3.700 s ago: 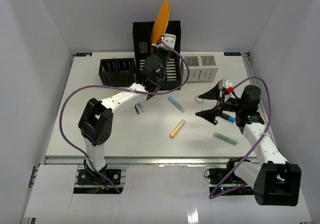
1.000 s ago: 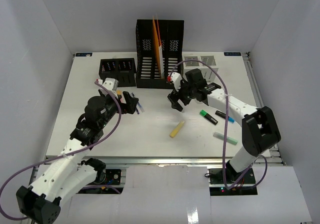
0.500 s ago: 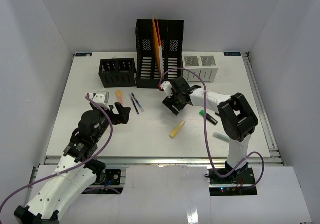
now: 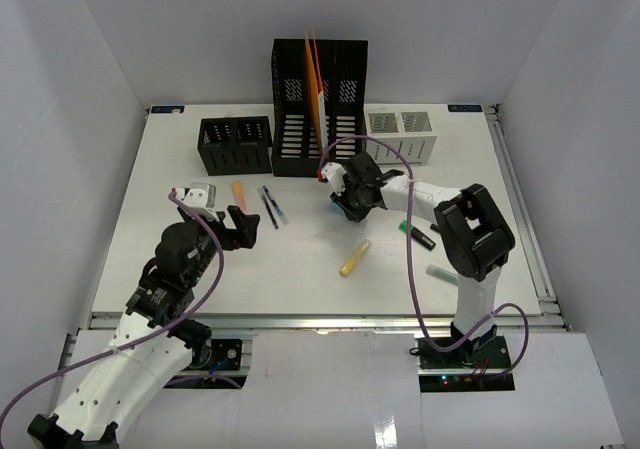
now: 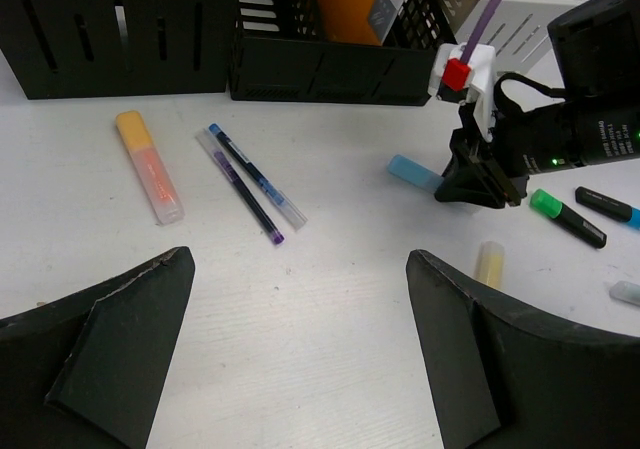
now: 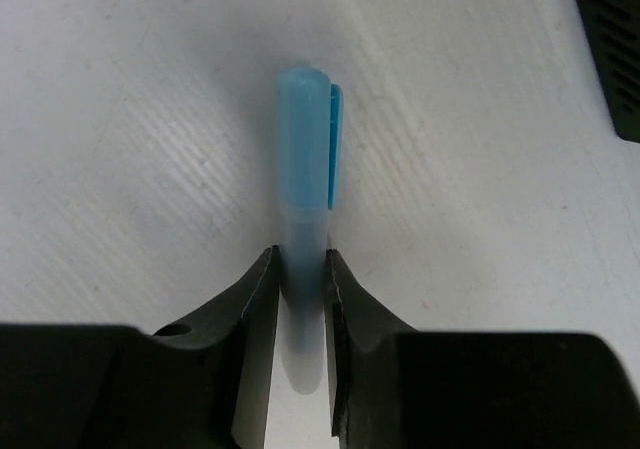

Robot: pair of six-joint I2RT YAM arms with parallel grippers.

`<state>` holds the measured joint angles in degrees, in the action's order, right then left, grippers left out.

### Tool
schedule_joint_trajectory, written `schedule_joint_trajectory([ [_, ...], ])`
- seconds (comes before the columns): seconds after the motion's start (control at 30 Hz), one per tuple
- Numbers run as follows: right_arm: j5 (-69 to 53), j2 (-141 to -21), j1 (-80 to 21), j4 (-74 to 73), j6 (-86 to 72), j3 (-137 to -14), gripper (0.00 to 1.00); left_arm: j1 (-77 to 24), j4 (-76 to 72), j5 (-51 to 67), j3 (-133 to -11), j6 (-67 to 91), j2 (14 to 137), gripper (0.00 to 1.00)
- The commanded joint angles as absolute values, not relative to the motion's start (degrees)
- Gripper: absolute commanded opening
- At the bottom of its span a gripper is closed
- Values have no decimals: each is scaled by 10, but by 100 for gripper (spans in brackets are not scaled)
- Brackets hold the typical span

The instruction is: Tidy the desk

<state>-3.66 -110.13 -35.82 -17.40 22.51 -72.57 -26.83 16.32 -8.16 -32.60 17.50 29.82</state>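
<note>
The desk (image 4: 300, 264) is a white tabletop strewn with markers and pens. My right gripper (image 6: 300, 264) is down on it, shut on a light blue highlighter (image 6: 305, 149) that lies flat; both fingers press the barrel's sides. From above, this gripper (image 4: 350, 207) sits in front of the black file rack. The left wrist view shows the blue highlighter (image 5: 412, 172) poking out beside it. My left gripper (image 5: 298, 259) hovers open over bare desk, nothing between its fingers; from above it (image 4: 240, 227) is at centre left.
An orange highlighter (image 4: 239, 191) and two pens (image 4: 270, 207) lie before the black pen holder (image 4: 236, 144). A yellow highlighter (image 4: 354, 258), a green one (image 4: 417, 233) and a pale teal one (image 4: 448, 275) lie to the right. File rack (image 4: 345, 104) with orange folder (image 4: 316, 89), white mesh organizer (image 4: 402, 134) beside it.
My right gripper came down over the blue highlighter and closed on it. My left arm drew back toward the near left and is now open.
</note>
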Motion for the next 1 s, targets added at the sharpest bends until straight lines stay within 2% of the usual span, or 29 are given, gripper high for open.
schedule_joint_trajectory([
  [0.0,-118,-1029,-353,-178,257,-695,8,-266,163,-80,-330,180,297,98],
  [0.3,-235,-898,-298,-178,274,-707,8,-267,164,-76,-330,182,304,98],
  [0.4,-272,-862,-244,-169,266,-722,8,-266,165,-75,-330,183,305,98],
  [0.57,-325,-842,-155,-99,239,-728,8,-266,165,-73,-330,183,308,98],
  [0.77,-334,-836,-138,-78,225,-725,8,-266,167,-75,-330,184,309,98],
  [0.9,-332,-817,-107,36,171,-678,8,-266,167,-73,-330,184,311,98],
  [0.97,-331,-812,-88,139,128,-642,8,-267,167,-74,-330,184,313,98],
])
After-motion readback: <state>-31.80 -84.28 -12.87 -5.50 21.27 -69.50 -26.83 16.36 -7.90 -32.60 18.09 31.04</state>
